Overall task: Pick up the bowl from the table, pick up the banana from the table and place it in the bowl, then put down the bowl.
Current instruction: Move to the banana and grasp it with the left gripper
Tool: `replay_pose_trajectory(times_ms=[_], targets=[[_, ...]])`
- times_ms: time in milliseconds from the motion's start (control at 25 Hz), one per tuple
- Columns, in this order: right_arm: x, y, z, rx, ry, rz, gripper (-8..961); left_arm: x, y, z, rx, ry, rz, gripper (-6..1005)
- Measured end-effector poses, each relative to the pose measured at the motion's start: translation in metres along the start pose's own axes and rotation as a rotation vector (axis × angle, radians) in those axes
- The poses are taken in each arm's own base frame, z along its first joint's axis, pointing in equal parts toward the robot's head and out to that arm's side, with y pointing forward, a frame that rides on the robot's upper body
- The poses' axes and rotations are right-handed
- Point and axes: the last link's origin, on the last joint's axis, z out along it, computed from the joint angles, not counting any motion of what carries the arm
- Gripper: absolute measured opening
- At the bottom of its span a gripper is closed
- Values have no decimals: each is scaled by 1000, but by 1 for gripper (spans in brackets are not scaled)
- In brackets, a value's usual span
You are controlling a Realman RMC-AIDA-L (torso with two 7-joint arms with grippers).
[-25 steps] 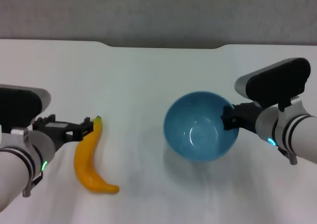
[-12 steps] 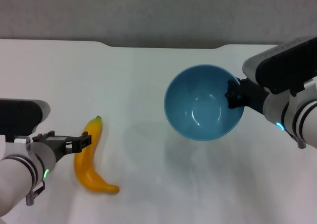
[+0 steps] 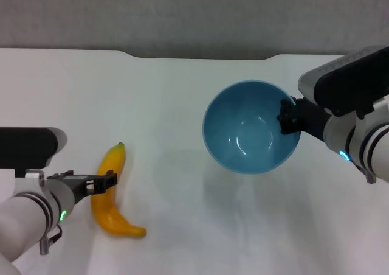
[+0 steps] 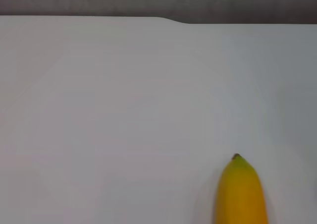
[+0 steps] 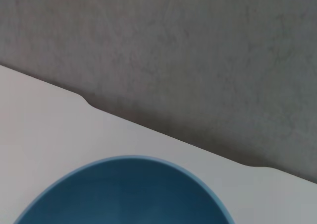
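Gripping bowl (image 3: 250, 128), right end effector (image 3: 288, 118) half-hidden

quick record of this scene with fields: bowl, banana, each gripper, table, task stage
bowl: light blue bowl, empty, held at its right rim, apparently lifted off the table
banana: banana lying on the table, green stem tip pointing away from the robot
right gripper: right gripper shut on the bowl's rim
left gripper: left gripper beside the banana's middle; grasp not visible
table: white table, notch in far edge
task stage: bowl picked up, banana not yet lifted
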Motion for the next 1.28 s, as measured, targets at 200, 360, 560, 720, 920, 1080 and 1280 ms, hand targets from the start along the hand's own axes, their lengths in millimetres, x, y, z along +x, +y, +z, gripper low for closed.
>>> replay_pose_trajectory(times_ms=[200,360,560,720,920,1080,1280], targets=[[1,0,0,-1,2,-1,57,-5,0,3,0,-14,13,893],[1,2,0,-5,2,-3,59,-11,-3,8,14,-37,20,891],[0,2,0,-6,0,-3,63,-16,-4,11,12,-50,19,887],[1,2,0,-6,1,-3,65,-18,0,11,-4,-54,20,885],[0,3,0,-8,-2,-4,69,-18,1,11,-7,-56,25,882],[0,3,0,-9,-4,-4,71,-18,-1,11,-3,-56,24,879],[3,3,-1,-8,1,-1,75,-18,-1,10,-5,-52,29,769]])
